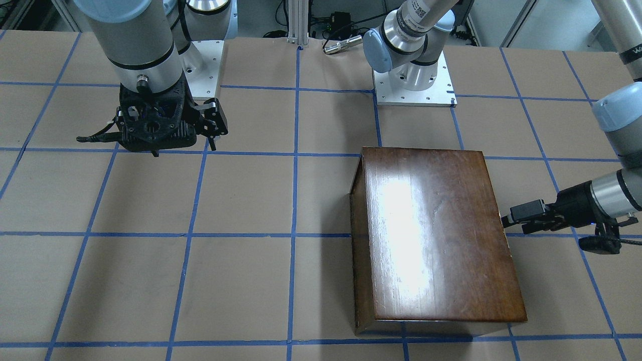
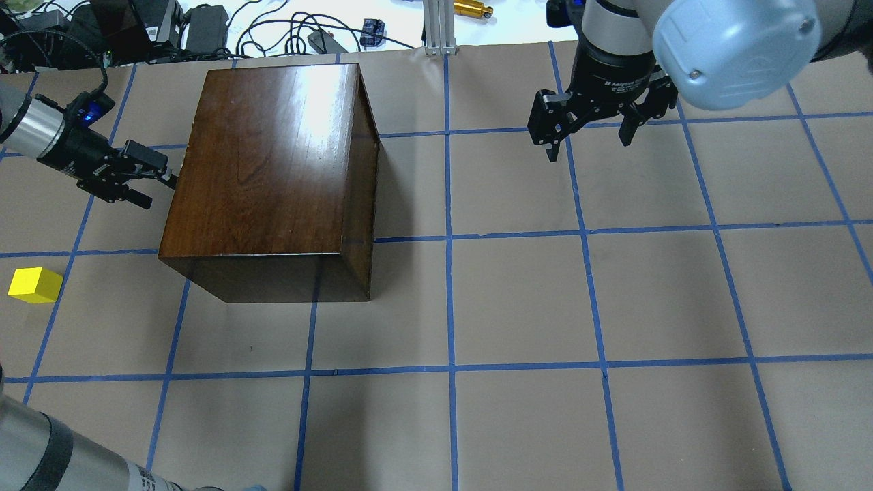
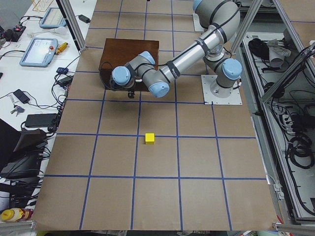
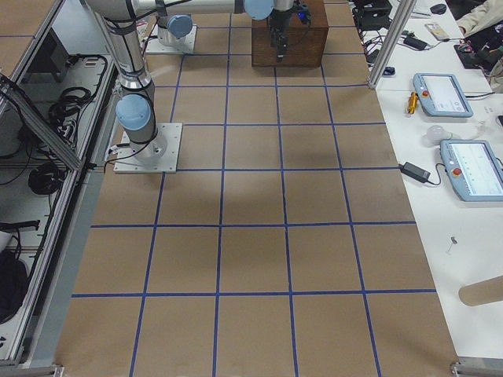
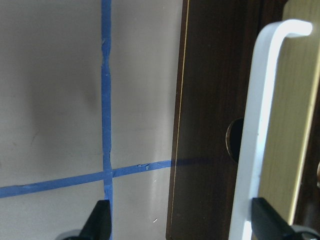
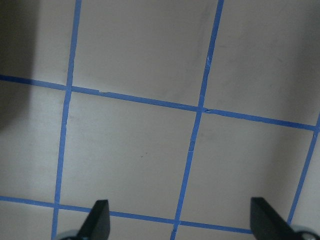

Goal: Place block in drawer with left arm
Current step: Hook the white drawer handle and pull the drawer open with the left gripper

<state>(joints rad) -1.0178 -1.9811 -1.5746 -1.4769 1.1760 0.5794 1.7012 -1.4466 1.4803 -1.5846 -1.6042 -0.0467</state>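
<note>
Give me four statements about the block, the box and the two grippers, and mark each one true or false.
1. The yellow block lies on the table, apart from the wooden box. True.
2. The left gripper holds the block. False: it is open at the box's side, holding nothing.
3. The right gripper is open above bare table. True.
4. The drawer stands pulled far out of the box. False: the drawer shows only its dark front; no tray sticks out.

Blue-gridded table (image 2: 518,300) carries a dark wooden box (image 2: 273,157) and yellow block (image 2: 34,285).
</note>
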